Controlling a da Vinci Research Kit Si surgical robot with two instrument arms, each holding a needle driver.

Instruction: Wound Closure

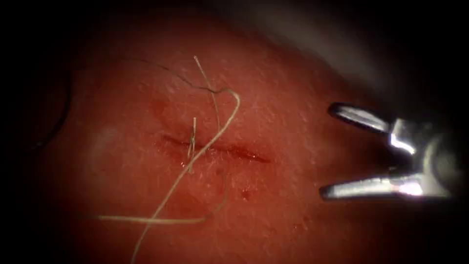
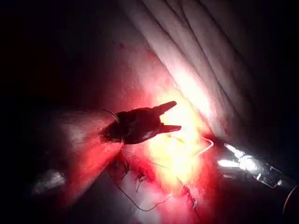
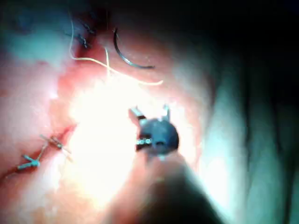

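Note:
The cut (image 1: pixel 220 149) runs across the middle of the tissue (image 1: pixel 293 88). Pale thread (image 1: pixel 215 137) loops over it, and a short thread end (image 1: pixel 194 129) stands up at the cut. My right tool (image 1: pixel 328 151) hovers over the tissue right of the cut, jaws wide open and holding nothing; the same tool (image 3: pixel 150 111) is open in the right wrist view. The curved needle (image 3: pixel 124 58) lies free on the tissue, in no jaws; a dark arc (image 1: pixel 63 115) far left of the cut appears to be it. My left tool (image 2: pixel 176 115) is open and holds nothing.
Red fluid (image 1: pixel 244 194) spots the tissue below the cut. Tied stitches with cut ends (image 3: pixel 56 142) sit along the wound, and others (image 2: pixel 140 177) show near the left tool. The right tool (image 2: pixel 243 163) glints beyond the left one. Pale drape folds (image 2: pixel 196 42) lie behind.

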